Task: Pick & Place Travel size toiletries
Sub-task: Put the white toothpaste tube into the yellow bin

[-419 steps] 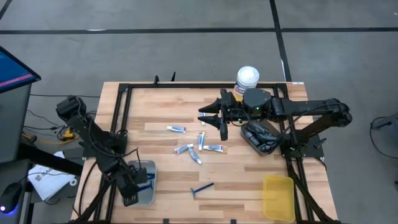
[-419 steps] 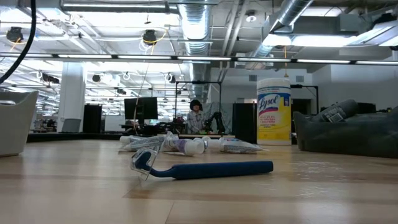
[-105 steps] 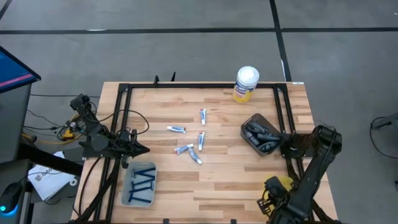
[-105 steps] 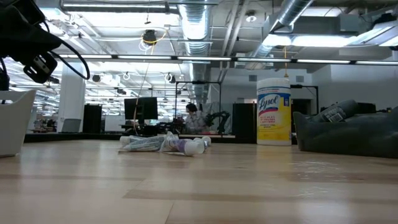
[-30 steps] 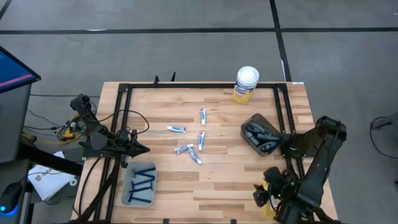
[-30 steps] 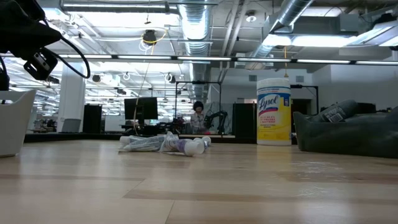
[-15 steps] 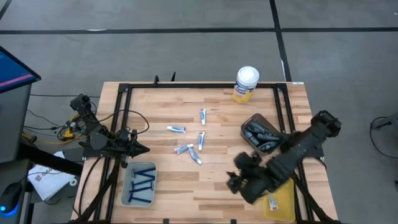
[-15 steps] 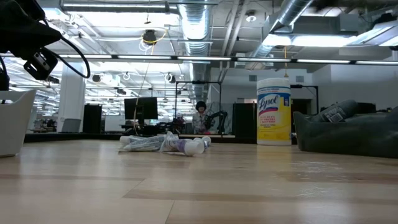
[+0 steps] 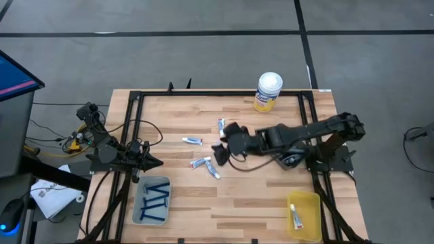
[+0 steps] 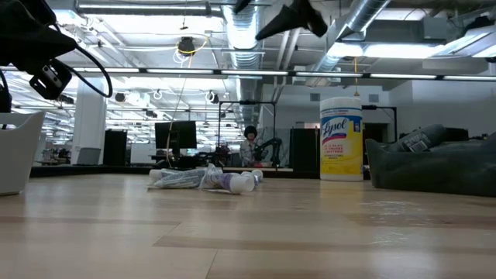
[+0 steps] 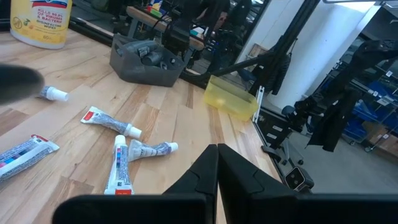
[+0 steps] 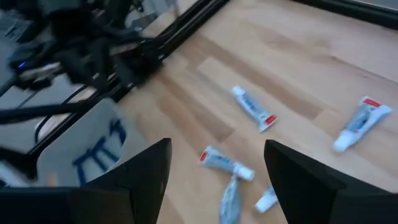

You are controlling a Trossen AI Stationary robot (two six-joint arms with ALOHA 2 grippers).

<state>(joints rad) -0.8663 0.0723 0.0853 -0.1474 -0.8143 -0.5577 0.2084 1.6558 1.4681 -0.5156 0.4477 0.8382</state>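
I work in a large open industrial lab: bare silver ceiling ducts (image 10: pixel 246 31) and long strip lights (image 10: pixel 232 74) hang overhead, a seated person (image 10: pixel 249 144) works at distant dark monitors (image 10: pixel 175 135), and my butcher-block wooden table (image 9: pixel 176 112) stands on grey concrete floor (image 9: pixel 169 61).

High view looks straight down, low view skims the tabletop, both sharing the white tubes (image 9: pixel 203 163).

Small white tubes with blue print (image 9: pixel 194 141) lie flat and scattered on the middle of the desk, pointing different ways. Dark-blue razors (image 9: pixel 155 198) lie together in the grey tray. Dark grey oval containers (image 9: pixel 293 160) fill the dark tray. One tube (image 9: pixel 296 217) lies in the yellow tray.
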